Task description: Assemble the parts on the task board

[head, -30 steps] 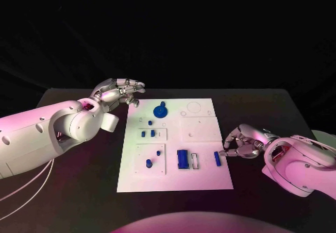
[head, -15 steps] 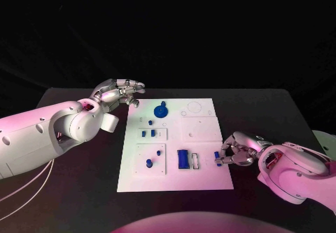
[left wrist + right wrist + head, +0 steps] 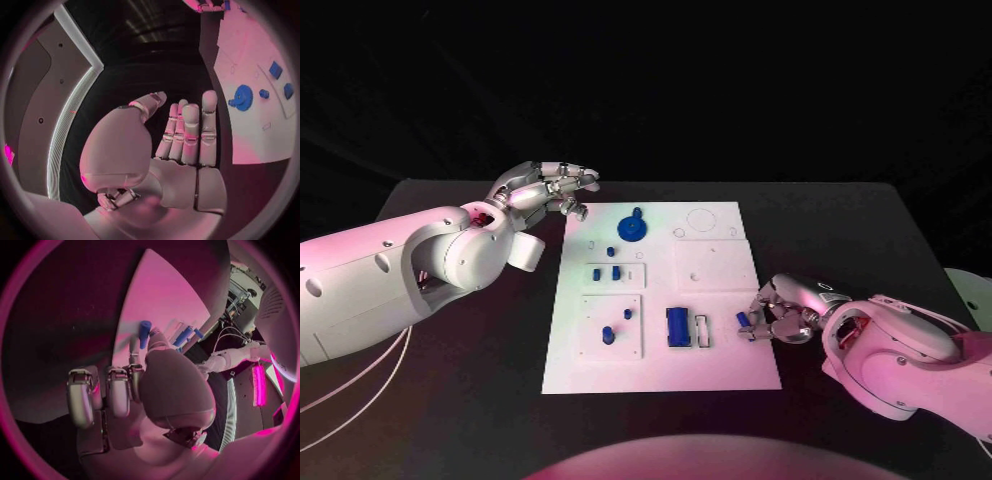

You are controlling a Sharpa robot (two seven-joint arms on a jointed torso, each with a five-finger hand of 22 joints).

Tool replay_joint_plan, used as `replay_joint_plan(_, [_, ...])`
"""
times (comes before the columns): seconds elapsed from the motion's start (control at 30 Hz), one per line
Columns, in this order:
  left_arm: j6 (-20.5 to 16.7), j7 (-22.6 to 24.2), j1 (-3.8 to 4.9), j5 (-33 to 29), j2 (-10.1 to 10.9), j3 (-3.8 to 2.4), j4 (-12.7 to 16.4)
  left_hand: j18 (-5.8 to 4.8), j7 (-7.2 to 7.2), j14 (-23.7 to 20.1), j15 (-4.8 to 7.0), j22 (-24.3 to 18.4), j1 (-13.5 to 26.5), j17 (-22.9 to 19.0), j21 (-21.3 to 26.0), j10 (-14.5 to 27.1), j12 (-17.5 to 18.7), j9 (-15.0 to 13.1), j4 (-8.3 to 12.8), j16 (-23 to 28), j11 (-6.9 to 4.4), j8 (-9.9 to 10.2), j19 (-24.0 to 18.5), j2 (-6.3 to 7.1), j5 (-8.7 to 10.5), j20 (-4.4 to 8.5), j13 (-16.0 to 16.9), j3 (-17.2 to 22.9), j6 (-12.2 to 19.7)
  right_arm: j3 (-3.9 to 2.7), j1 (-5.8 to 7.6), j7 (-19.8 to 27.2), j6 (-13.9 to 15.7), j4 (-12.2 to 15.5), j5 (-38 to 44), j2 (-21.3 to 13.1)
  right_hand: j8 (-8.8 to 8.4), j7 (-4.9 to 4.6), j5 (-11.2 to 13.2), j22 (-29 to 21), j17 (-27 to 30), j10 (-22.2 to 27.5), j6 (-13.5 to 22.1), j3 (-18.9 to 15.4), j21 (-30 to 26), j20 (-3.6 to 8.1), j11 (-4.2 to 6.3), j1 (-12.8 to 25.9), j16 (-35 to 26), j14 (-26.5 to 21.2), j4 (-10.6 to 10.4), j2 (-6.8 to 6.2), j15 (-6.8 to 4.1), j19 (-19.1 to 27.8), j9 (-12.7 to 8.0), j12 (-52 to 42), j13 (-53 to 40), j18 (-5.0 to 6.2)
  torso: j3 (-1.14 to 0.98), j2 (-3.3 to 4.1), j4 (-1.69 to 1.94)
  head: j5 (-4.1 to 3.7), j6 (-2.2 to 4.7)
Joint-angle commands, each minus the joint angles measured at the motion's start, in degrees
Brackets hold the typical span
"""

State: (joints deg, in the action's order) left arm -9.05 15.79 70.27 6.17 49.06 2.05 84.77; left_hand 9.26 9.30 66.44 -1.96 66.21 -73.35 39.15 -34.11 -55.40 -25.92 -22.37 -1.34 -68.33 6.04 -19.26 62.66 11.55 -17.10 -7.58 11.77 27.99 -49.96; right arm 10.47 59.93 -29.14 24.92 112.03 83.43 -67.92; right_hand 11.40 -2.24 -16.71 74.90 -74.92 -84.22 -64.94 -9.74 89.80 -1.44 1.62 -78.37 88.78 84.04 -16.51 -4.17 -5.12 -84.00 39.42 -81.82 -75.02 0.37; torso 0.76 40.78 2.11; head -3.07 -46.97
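The task board (image 3: 664,300), a white plate, lies lengthwise in the middle of the black table (image 3: 848,220). No writing, label or brand mark can be read on the board, the parts or the arms.

The right hand (image 3: 780,312) sits at the board's right edge, toward its near end. Its fingers are curled around a small blue part (image 3: 746,327), a short peg, which it pinches at the fingertips; in the right wrist view the same blue part (image 3: 144,333) stands up just past the fingertips, over the white surface of the board (image 3: 162,295).

The left hand (image 3: 542,190) hangs off the board's far left corner, above the table. In the left wrist view the left hand (image 3: 178,137) has its fingers (image 3: 209,122) straight and side by side, the thumb set apart, with nothing in it.

On the board, a round blue gear-like part (image 3: 630,230) lies near the far end. Two small blue blocks (image 3: 606,273) sit side by side in a square recess on the left side. Nearer, another square recess holds two small blue pegs (image 3: 615,326). A long blue rectangular part (image 3: 676,327) lies near the middle of the near half, with a pale slot frame (image 3: 704,331) just beside it, between it and the right hand.
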Motion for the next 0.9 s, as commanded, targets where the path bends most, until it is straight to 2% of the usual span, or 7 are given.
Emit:
replay_joint_plan(0.03, [0.9, 0.2, 0.02, -0.3, -0.1, -0.03, 0.1, 1.06, 0.07, -0.5, 0.0, 0.0, 0.6, 0.0, 0.3, 0.3, -0.1, -0.1, -0.1, -0.3, 0.0, -0.3, -0.1, 0.06, 0.19, -0.32, 0.1, -0.2, 0.5, 0.19, -0.68, -1.0, -1.8, -0.4, 1.4, 0.5, -0.57, 0.15, -1.0, 15.1, -12.8, -2.7, -0.4, 1.1, 0.2, 0.2, 0.33, -3.4, 0.3, 5.5, 0.1, 0.88, -0.12, -6.0, -0.5, -0.6, -9.8, -0.37, -0.01, 0.01, 0.0, 0.08, -0.05])
replay_joint_plan(0.1, [1.0, 0.2, 0.02, -0.3, -0.1, -0.03, 0.1, 1.06, 0.07, -0.5, 0.0, 0.0, 0.6, 0.0, 0.3, 0.3, -0.1, -0.1, -0.1, -0.3, 0.0, -0.3, -0.1, 0.06, 0.19, -0.32, 0.1, -0.2, 0.5, 0.19, -0.9, -1.2, -1.7, -0.6, 1.6, 0.7, -0.83, 0.25, -0.1, 15.1, -12.8, -2.7, -0.5, 2.4, 0.2, 0.32, 0.43, -5.7, 0.3, 5.5, 0.1, 1.6, -0.21, -6.0, -0.8, -0.6, -9.9, -0.37, 0.0, -0.01, 0.02, 0.11, -0.1])
replay_joint_plan(0.2, [0.9, 0.2, 0.01, -0.3, 0.0, -0.02, 0.1, 1.06, 0.05, -0.5, 0.0, 0.0, 0.6, 0.0, 0.3, 0.4, -0.2, -0.1, -0.1, -0.4, 0.0, -0.3, 0.0, 0.01, 0.17, -0.33, 0.1, -0.1, 0.5, 0.19, -1.06, -1.4, -1.0, -0.8, 1.8, 0.9, -1.58, 0.52, 9.7, 15.1, -12.9, -2.5, -0.8, 10.8, 0.2, 0.7, 0.71, -11.7, 0.3, 5.5, -0.3, 2.1, -0.53, -6.0, -1.5, -0.6, -10.0, -0.37, 0.0, -0.04, -0.01, 0.1, -0.1])
replay_joint_plan(0.27, [0.9, 0.2, 0.01, -0.3, 0.0, -0.02, 0.1, 1.06, 0.05, -0.5, 0.0, 0.0, 0.6, 0.0, 0.3, 0.4, -0.2, -0.1, -0.1, -0.4, 0.0, -0.3, 0.0, 0.01, 0.17, -0.33, 0.1, -0.1, 0.5, 0.18, -1.12, -1.6, -0.4, -0.7, 1.9, 1.0, -1.7, 0.25, 9.6, 15.1, -13.0, -2.5, -1.1, 20.9, 0.2, 0.78, 0.81, -10.8, 0.4, 5.5, -0.7, -0.73, -0.23, -6.0, -1.5, -0.6, -10.0, -0.37, 0.0, -0.03, -0.01, 0.08, -0.13])
replay_joint_plan(0.37, [0.9, 0.1, 0.01, -0.3, 0.0, -0.02, 0.2, 1.07, 0.04, -0.5, 0.0, 0.0, 0.6, 0.1, 0.3, 0.4, -0.2, -0.1, -0.1, -0.4, -0.01, -0.3, 0.0, -0.06, 0.15, -0.33, 0.1, -0.1, 0.5, 0.18, -1.17, -1.7, 0.5, -0.5, 1.5, 0.9, -0.63, 0.29, 8.9, 15.1, -13.0, -2.6, -0.5, 35.4, 0.2, 0.64, 0.61, -6.3, 0.4, 5.5, 0.6, -6.87, -0.19, -6.0, 0.4, -0.6, -10.1, -0.37, 0.02, -0.01, 0.0, 0.07, -0.1])
replay_joint_plan(0.6, [1.0, 0.0, 0.01, -0.3, 0.0, -0.01, 0.2, 1.07, 0.02, -0.5, 0.01, 0.0, 0.5, 0.0, 0.3, 0.4, -0.2, -0.1, 0.0, -0.4, -0.02, -0.3, 0.0, -0.11, 0.13, -0.33, 0.1, -0.1, 0.5, 0.17, -1.17, -1.8, 2.4, 0.9, -0.8, 0.5, 1.14, 0.33, 8.3, 15.1, -12.9, -2.7, 0.4, 45.5, 0.2, 0.42, 0.54, 0.0, 0.3, 5.5, 4.4, -10.19, -0.32, -6.0, 3.4, -0.5, -10.1, -0.37, 0.04, -0.09, -0.02, 0.08, -0.08])
replay_joint_plan(0.9, [1.0, 0.0, 0.01, -0.3, -0.1, 0.01, 0.1, 1.08, 0.01, -0.5, 0.02, 0.0, 0.4, 0.0, 0.3, 0.5, -0.3, -0.1, 0.0, -0.5, -0.02, -0.4, 0.0, -0.15, 0.11, -0.33, 0.1, 0.0, 0.5, 0.14, -0.09, -1.1, 5.2, 3.6, -4.1, 0.2, 1.64, 0.36, 7.1, 15.1, -13.1, -2.8, 0.6, 48.4, 0.2, 0.44, 0.59, 4.6, 0.4, 5.5, 5.8, -10.56, -0.34, -6.0, 4.3, -0.7, -10.2, -0.37, 0.1, -0.09, -0.05, 0.13, -0.13])
